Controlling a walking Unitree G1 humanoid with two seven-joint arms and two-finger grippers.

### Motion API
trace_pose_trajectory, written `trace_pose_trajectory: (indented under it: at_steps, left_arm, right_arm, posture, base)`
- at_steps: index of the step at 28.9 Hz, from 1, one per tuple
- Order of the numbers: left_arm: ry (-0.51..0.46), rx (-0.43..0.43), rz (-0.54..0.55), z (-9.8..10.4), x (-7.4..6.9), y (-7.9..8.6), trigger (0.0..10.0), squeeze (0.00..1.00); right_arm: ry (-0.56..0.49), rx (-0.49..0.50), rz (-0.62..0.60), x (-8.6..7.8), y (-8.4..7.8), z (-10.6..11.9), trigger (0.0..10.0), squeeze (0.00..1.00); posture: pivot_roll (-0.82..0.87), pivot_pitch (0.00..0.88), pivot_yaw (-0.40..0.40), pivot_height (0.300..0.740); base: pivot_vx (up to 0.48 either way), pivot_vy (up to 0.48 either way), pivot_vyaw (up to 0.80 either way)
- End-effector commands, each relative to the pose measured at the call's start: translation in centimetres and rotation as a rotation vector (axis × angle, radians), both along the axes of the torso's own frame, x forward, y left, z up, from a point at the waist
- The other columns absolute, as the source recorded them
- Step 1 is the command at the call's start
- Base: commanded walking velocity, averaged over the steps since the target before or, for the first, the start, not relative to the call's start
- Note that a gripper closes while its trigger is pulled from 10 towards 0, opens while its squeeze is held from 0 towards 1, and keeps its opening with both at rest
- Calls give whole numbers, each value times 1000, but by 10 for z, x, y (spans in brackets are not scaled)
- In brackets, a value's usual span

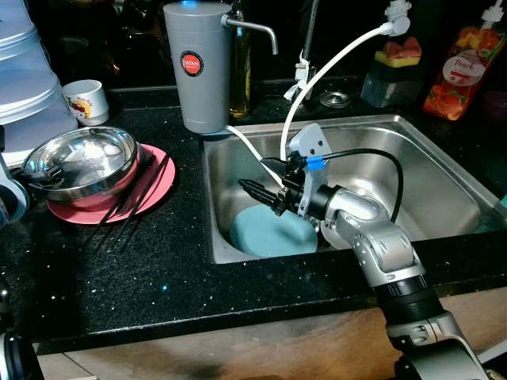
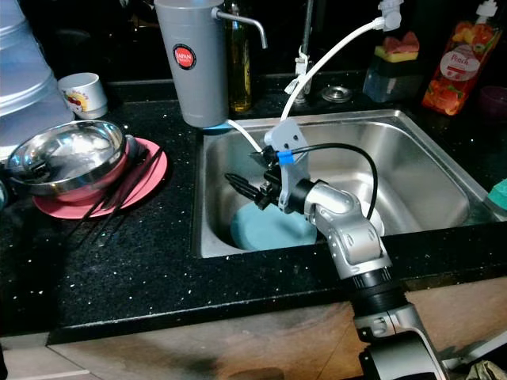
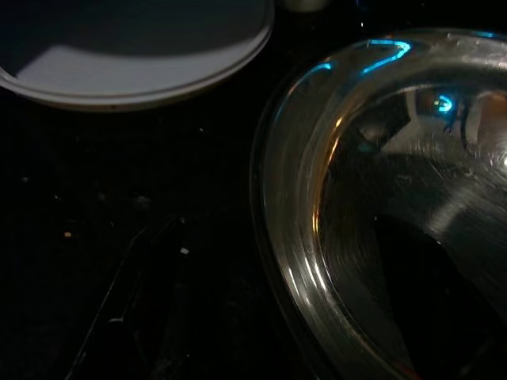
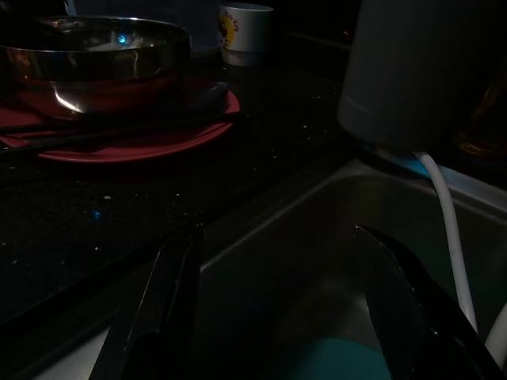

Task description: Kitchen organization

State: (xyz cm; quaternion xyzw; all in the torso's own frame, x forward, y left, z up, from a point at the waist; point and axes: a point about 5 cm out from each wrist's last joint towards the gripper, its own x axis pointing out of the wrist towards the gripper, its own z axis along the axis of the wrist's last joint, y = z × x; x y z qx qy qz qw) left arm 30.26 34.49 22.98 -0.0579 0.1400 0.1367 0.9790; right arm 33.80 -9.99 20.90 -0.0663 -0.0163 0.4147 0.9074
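Observation:
My right gripper point(image 1: 252, 190) is held above the steel sink point(image 1: 444, 170) and hovers over a teal plate point(image 1: 269, 233) that lies on the sink floor. Its two black fingers point(image 4: 158, 309) stand open with nothing between them. On the black counter to the left, a steel bowl point(image 1: 83, 158) sits on a red plate point(image 1: 158, 186), and dark chopsticks point(image 1: 136, 199) lie across the plate's front. My left arm point(image 1: 9, 198) shows at the far left edge beside the bowl. The left wrist view looks closely at the steel bowl point(image 3: 396, 198).
A tall grey water dispenser point(image 1: 196, 67) stands at the sink's back left corner, and a white hose point(image 1: 333, 63) arcs over the basin. A small printed cup point(image 1: 85, 101) and stacked white containers point(image 1: 24, 71) are at back left. A sponge holder point(image 1: 394, 75) and an orange bottle point(image 1: 463, 71) stand behind the sink.

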Motion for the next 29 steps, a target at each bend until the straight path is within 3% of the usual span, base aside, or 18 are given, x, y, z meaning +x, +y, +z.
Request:
trace_pose_trajectory:
  at_steps: [1, 3, 12, 17, 22, 25, 29]
  left_arm:
    - [-13, -1, -17, -3, 2, -2, 10000, 0]
    - [-92, 21, -51, 2, 8, -7, 10000, 0]
    - [-128, 35, -66, -7, 11, -4, 10000, 0]
    - [-235, 105, -152, -9, 11, -6, 10000, 0]
    - [-345, 135, -163, -5, 9, -9, 10000, 0]
    - [-351, 133, -172, -9, 8, -8, 10000, 0]
    - [-269, 141, -181, -22, 4, -7, 10000, 0]
  right_arm:
    - [-25, -5, 11, -2, 2, 3, 10000, 0]
    - [-32, -1, 7, -2, 1, 4, 10000, 0]
    - [-32, -5, 11, -2, 1, 4, 10000, 0]
    - [-34, -10, 16, 0, 2, 5, 10000, 0]
    - [-40, -11, 16, 1, 2, 6, 10000, 0]
    - [-41, -12, 16, 1, 2, 6, 10000, 0]
    - [-42, -16, 13, 1, 2, 7, 10000, 0]
  posture:
    - [41, 5, 4, 740]
    - [43, 5, 4, 740]
    - [47, 12, -1, 740]
    - [50, 18, -6, 740]
    - [50, 16, -7, 740]
    - [46, 15, -5, 740]
    - [43, 16, -6, 740]
  base:
    - [0, 0, 0]
    - [0, 0, 0]
    - [0, 0, 0]
    - [0, 0, 0]
    - [0, 0, 0]
    - [0, 0, 0]
    - [0, 0, 0]
